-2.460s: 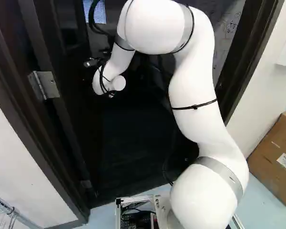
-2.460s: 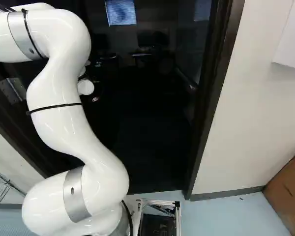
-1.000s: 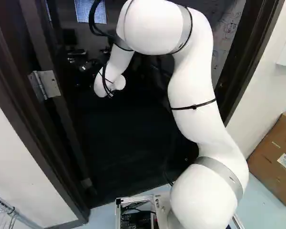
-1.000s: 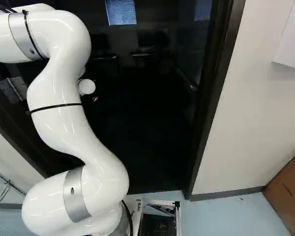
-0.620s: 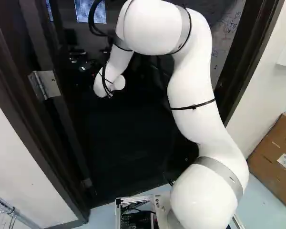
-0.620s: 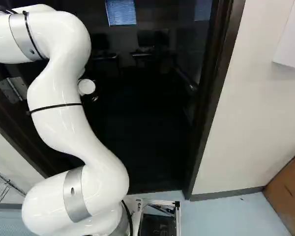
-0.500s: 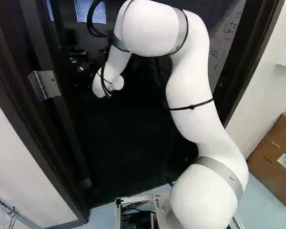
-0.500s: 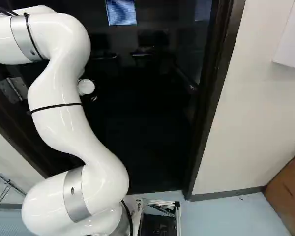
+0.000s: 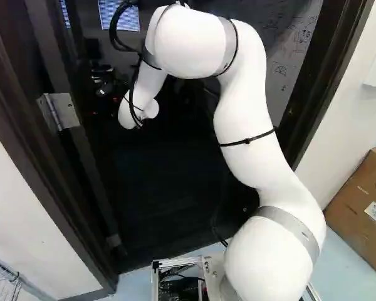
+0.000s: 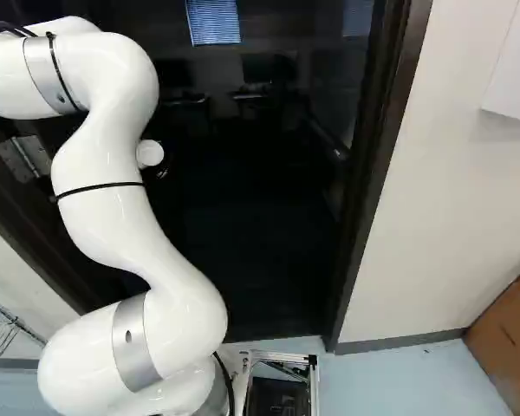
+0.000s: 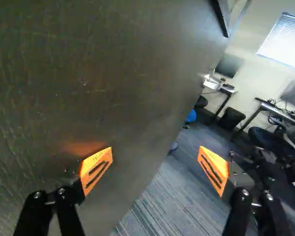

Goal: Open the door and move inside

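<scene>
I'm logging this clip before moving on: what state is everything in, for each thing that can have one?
Door: open, room visible past its edge
Claw: open, nothing gripped
Arm: bent, reaching into the doorway
Window blind: lowered
Nearer desk screen: dark, power can't be told
Cardboard box: standing on the floor, lid can't be told

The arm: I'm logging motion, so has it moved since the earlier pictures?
Yes: in the left base view, the arm reaches farther left, nearer the door hinge.
</scene>
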